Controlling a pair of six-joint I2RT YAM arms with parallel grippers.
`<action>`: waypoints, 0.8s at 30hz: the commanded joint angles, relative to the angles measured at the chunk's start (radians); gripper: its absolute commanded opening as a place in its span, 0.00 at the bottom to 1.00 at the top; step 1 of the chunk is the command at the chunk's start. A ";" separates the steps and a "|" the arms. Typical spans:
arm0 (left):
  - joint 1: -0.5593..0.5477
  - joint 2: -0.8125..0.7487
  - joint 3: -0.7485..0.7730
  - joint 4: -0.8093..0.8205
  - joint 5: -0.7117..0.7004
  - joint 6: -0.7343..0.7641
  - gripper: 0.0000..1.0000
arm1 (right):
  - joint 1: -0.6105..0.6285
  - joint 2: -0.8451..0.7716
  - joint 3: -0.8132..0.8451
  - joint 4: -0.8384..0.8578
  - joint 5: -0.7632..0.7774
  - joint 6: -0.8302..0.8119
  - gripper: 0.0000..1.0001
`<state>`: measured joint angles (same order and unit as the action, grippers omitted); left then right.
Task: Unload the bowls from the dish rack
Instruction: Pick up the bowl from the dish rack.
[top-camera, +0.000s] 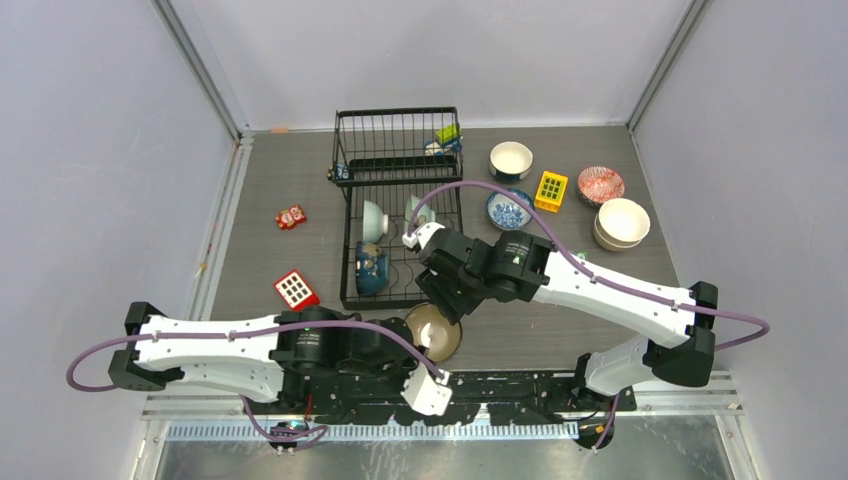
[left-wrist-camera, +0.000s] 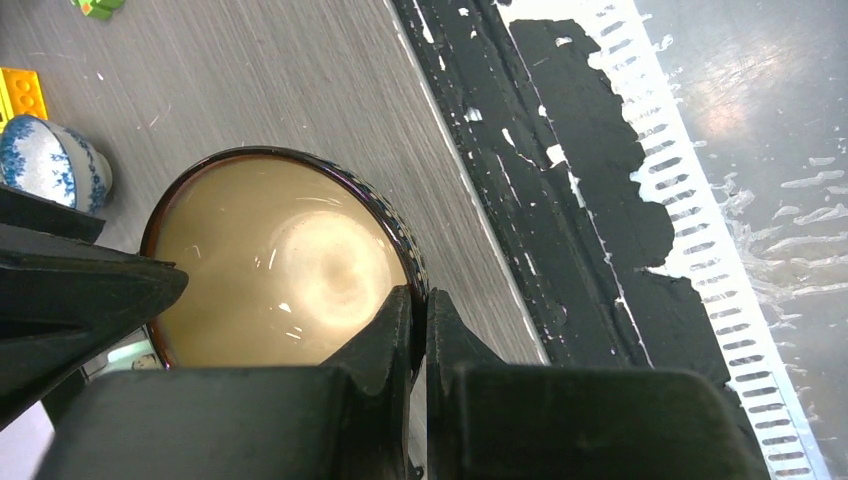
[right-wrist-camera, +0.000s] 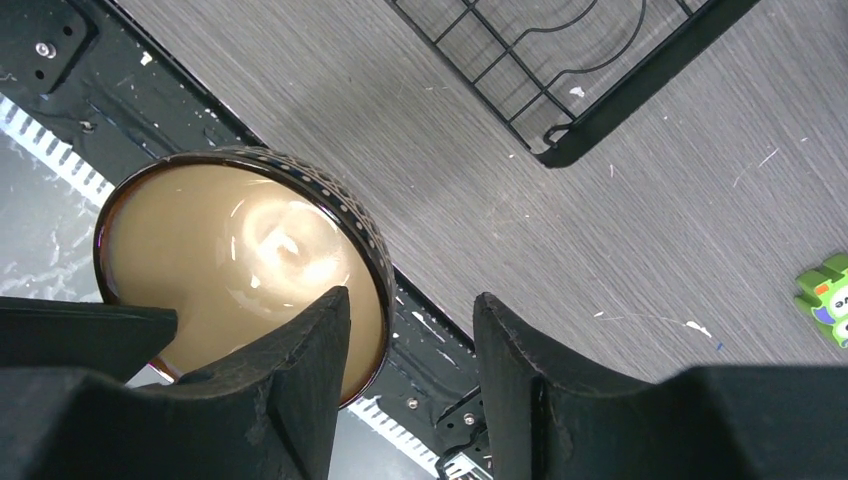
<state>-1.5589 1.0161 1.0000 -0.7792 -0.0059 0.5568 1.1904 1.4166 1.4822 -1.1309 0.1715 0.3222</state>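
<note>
Glossy tan inside, the brown bowl (top-camera: 435, 332) shows a dark rim ringed with pale dots against the grey wood-grain surface (top-camera: 280, 170). The wire dish rack (top-camera: 392, 304) is black and carries a pale green bowl (top-camera: 373, 220) and a blue bowl (top-camera: 371, 270). Also seen: a white bowl (top-camera: 511, 159), a blue-and-white patterned bowl (top-camera: 509, 210), a red-patterned bowl (top-camera: 600, 185), a cream bowl (top-camera: 622, 223), a yellow block (top-camera: 551, 191) and a red block (top-camera: 296, 289) gridded with white squares. The left pincer (left-wrist-camera: 420, 297) and right pincer (right-wrist-camera: 410, 298) are black.
</note>
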 joint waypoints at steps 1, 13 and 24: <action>-0.006 -0.041 0.016 0.081 -0.024 0.009 0.00 | 0.010 -0.001 -0.014 0.025 -0.031 0.014 0.52; -0.006 -0.050 0.002 0.091 -0.030 0.000 0.00 | 0.017 0.004 -0.045 0.036 -0.054 0.027 0.32; -0.006 -0.069 -0.043 0.162 -0.140 -0.085 0.19 | 0.018 -0.009 -0.044 0.049 -0.030 0.050 0.01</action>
<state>-1.5639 0.9867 0.9565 -0.7326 -0.0441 0.5224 1.2007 1.4296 1.4322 -1.1042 0.1287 0.3622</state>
